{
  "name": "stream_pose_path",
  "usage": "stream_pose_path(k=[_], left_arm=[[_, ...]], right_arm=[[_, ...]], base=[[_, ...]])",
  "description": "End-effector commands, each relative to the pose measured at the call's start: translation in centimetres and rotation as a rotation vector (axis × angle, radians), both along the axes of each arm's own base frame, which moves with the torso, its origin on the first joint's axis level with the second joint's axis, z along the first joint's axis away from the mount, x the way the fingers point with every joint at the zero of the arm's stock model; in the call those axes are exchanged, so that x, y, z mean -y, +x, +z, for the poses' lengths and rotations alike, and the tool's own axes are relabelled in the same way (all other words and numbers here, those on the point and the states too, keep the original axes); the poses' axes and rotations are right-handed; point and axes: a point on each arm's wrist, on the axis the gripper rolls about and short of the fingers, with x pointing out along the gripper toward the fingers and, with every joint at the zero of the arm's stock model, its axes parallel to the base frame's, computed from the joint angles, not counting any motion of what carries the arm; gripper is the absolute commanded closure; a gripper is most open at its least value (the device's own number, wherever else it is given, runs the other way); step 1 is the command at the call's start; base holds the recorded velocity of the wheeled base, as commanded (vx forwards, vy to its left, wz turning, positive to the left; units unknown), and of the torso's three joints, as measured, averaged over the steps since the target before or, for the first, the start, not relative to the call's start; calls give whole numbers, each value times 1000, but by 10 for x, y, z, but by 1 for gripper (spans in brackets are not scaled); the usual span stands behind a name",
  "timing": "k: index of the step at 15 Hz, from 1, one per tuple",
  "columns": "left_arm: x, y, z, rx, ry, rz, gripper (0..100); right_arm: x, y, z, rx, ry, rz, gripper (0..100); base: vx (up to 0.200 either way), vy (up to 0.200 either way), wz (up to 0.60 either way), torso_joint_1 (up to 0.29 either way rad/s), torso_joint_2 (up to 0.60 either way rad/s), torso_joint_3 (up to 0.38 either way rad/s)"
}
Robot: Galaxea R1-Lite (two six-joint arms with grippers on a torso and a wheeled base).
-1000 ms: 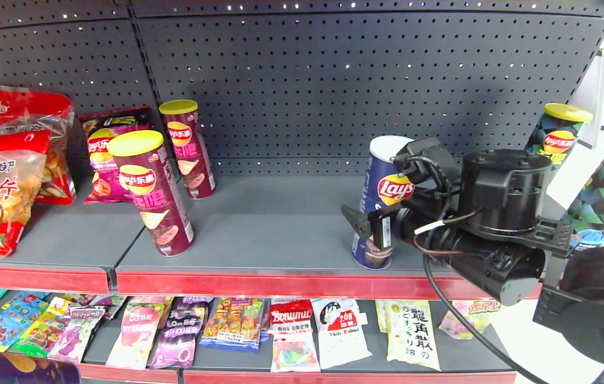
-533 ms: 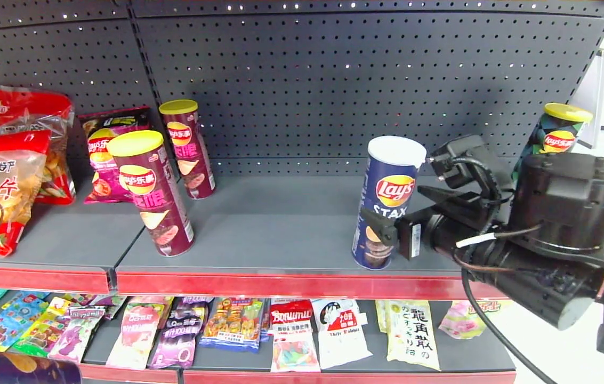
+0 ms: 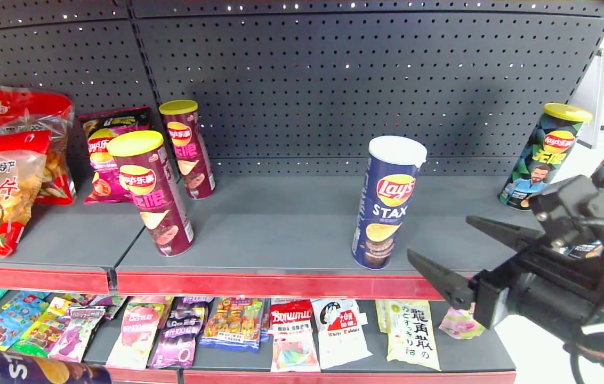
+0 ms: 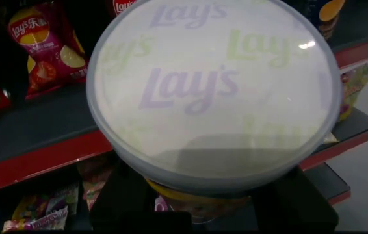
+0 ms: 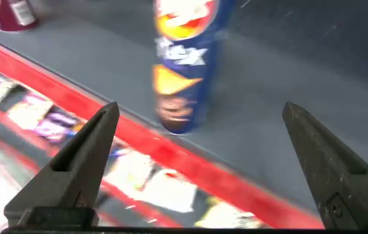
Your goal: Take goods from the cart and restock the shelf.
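Right gripper (image 3: 440, 236) is spread wide, both fingers apart and holding nothing. It hangs out in front of the shelf (image 3: 280, 224), at the red front edge (image 3: 280, 285), and off to the right of the blue can (image 3: 387, 202). There's clear air between them, no contact. In the right wrist view the can shows in the gap between the two open fingers, but farther off, back on the shelf.

The blue can stands upright near the front edge, long axis vertical, white lid on top, label facing out toward the robot.

Over on the left, the left gripper (image 4: 213, 214) is clamped around a second can (image 4: 213, 91). Its dark fingers sit on either side of the body, and the pale lid points straight at the wrist camera. In the head view this can lies nearly sideways at the lower left corner, in front of the lower shelf.

Two purple cans (image 3: 150, 192) with yellow lids stand upright, well left of the blue one, and the green-patterned cans (image 3: 544, 154) stand at the far right.
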Motion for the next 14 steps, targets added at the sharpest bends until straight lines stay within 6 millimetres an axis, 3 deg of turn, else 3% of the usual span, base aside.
stream_pose_path(k=[1,3,5,8,10,13,14], left_arm=[[0,6,3,-30,-3,-11,100],[-1,9,7,-39,-5,-26,100],[-1,15,18,-46,-7,-32,100],[-1,21,29,-51,-11,-72,100],[-2,27,40,-52,-11,-69,100],[-3,41,53,-79,-15,-78,100],[-3,41,53,-79,-15,-78,100]], right_arm=[[37,-22,15,127,-17,-43,0],[56,-31,29,233,-51,-51,0],[83,-60,31,228,-59,-85,0],[122,-116,9,156,-90,-84,0],[153,-162,-23,112,-17,-241,0],[165,-195,-46,36,-73,-380,0],[165,-195,-46,36,-73,-380,0]], base=[[0,0,0,0,0,0],[0,0,0,0,0,0],[0,0,0,0,0,0],[0,0,0,0,0,0],[0,0,0,0,0,0],[0,0,0,0,0,0],[0,0,0,0,0,0]])
